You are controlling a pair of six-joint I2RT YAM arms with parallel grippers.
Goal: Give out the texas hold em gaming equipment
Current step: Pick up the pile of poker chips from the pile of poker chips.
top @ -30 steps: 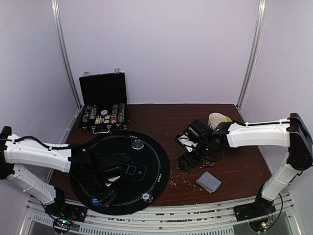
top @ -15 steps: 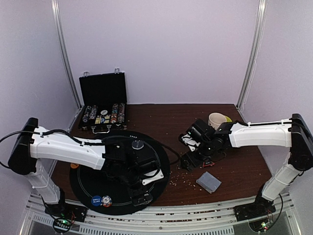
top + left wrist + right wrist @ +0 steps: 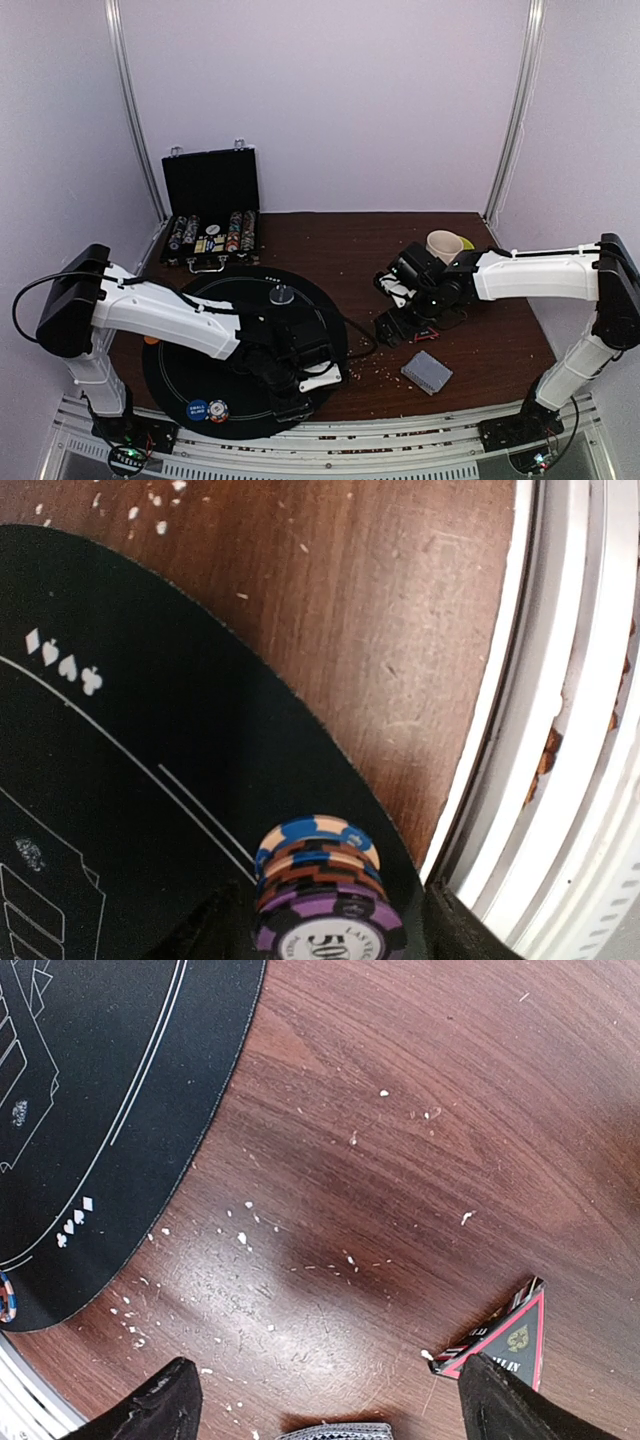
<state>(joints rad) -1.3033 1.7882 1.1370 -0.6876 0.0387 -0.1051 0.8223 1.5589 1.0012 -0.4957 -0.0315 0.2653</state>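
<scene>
The left gripper (image 3: 335,930) has its fingers (image 3: 215,930) open on either side of a stack (image 3: 318,875) of chips that stands upright at the near right rim of the mat (image 3: 120,780), axis vertical, with a purple chip on top and blue and orange ones below. The right gripper (image 3: 335,1400) hangs over bare wood right of the mat, fingers (image 3: 165,1400) spread wide. The deck (image 3: 427,372) lies flat, back up, well right of the mat, its long axis running from far-left to near-right.
</scene>
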